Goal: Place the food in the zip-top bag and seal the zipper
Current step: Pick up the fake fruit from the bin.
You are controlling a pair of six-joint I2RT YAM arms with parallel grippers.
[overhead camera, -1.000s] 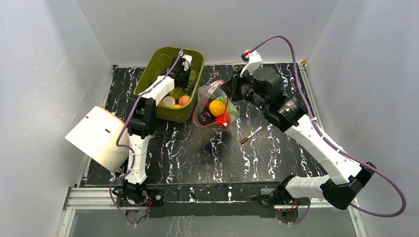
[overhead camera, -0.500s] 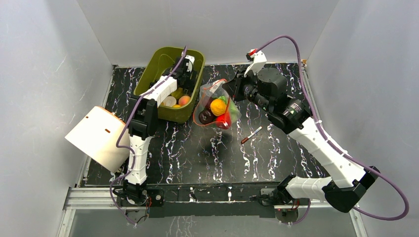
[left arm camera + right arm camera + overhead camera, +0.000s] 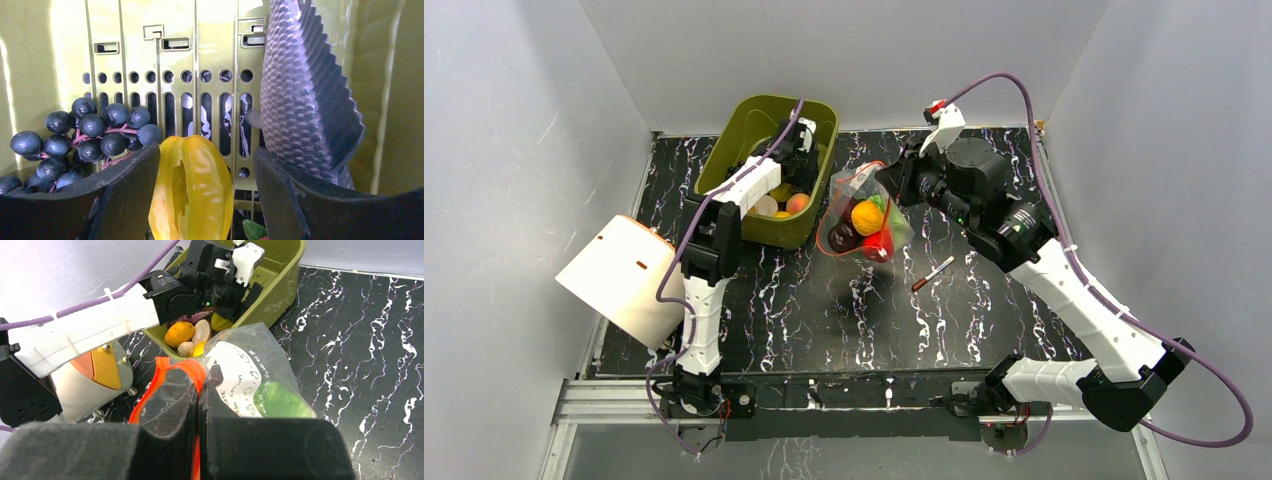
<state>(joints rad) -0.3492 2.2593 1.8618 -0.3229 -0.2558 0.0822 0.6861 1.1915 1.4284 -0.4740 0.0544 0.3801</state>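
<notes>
Left gripper [image 3: 206,155] is down inside the olive bin [image 3: 754,115], upper left of the overhead frame, jaws standing wide with nothing held. A yellow piece [image 3: 192,190] sits right between the fingers at bottom centre of the left wrist view. It looks closer to the left-hand finger, with a clear gap on the other side.

Over at the right gripper [image 3: 199,405], the jaws are pressed tight together on the mouth edge of the zip-top bag [image 3: 861,215], pinching the red-orange zipper [image 3: 172,367] and holding the mouth up near the centre of the overhead frame, just beside the bin. Already inside the bag are a yellow-orange ball [image 3: 865,216], a strawberry [image 3: 876,243], a dark purple ball [image 3: 841,236] and something leafy green [image 3: 280,402].

So the step in hand, I'd judge, is picking that yellow piece. To do it well, centre the fingers on it first, then go a touch deeper so the pads meet its broad sides, not the tapered top. It looks smooth and slick, so close gently. Keep clear of the grape bunch [image 3: 95,132] at left and the scaly grey fish [image 3: 300,100] at right (the fish fin is very close to that finger). Lift straight up over the bin wall.

As for writing, a white panel [image 3: 235,375] on the bag carries small print, which I read as "DATE" and "CONTENT", though not with certainty. I can't read any brand name.
</notes>
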